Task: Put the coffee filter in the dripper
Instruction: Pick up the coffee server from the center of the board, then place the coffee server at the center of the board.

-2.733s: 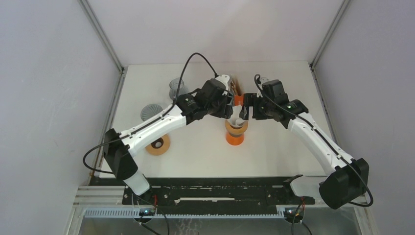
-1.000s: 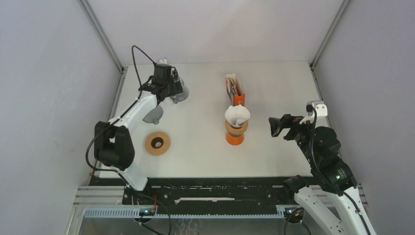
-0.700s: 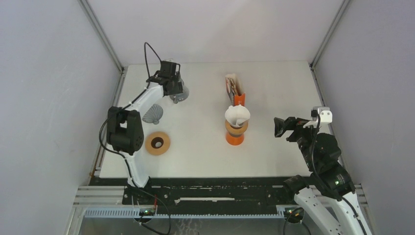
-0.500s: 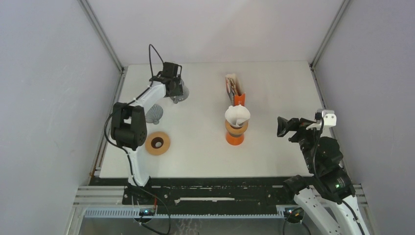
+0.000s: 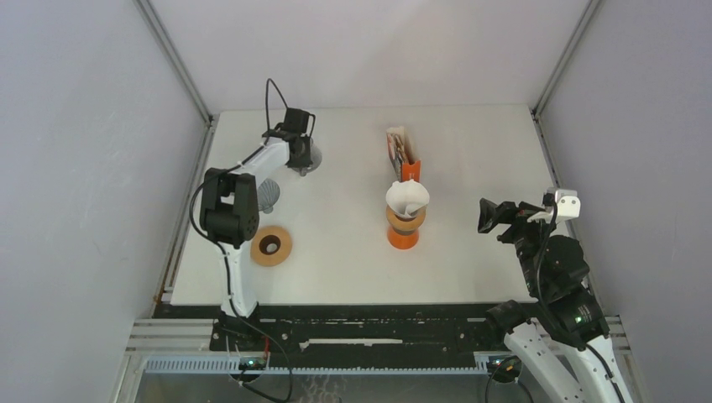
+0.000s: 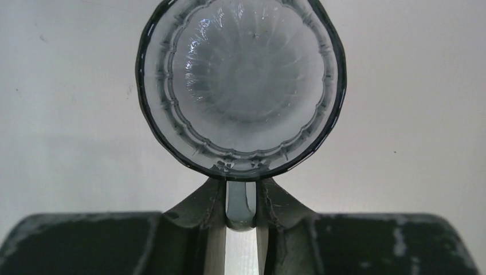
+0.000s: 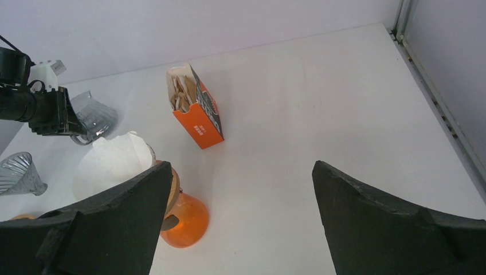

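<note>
Your left gripper [image 6: 240,197] pinches the clear glass cup by its handle, well apart from the coffee filter [image 5: 406,197]; your right gripper [image 7: 240,189] stands spread.

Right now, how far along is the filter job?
Done: a filter sits open on the orange stand. In hand: the left end effector grips the handle of a clear glass cup, which looks empty. The right end effector is open and holds nothing. Left: nothing more for the filter; a ribbed glass vessel stands nearby.
</note>
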Available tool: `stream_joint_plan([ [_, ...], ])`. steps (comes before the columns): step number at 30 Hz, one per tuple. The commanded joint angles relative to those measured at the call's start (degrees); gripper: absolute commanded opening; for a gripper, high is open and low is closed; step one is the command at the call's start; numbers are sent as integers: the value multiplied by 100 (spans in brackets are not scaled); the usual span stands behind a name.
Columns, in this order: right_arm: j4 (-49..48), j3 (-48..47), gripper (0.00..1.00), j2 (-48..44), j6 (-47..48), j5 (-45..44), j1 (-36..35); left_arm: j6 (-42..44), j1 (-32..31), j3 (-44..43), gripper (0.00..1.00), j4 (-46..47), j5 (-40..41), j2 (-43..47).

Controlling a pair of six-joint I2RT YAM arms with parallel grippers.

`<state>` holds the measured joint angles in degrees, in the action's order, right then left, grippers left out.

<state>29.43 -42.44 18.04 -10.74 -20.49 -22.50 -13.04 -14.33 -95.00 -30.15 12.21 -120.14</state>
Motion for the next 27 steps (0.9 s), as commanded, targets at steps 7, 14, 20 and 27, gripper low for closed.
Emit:
stream_joint_plan([
  [7,-220,-2,100,-48,39,6,37,580,-209,556,4,405,-570,924],
  [14,-212,-2,100,-129,21,90,37,714,-708,1379,0,575,-468,1696],
  [20,-231,7,100,-168,-7,159,38,639,-1295,2214,0,825,-476,2375],
  [27,-230,23,100,-161,-15,264,37,521,-2008,3035,0,1040,-358,2852],
])
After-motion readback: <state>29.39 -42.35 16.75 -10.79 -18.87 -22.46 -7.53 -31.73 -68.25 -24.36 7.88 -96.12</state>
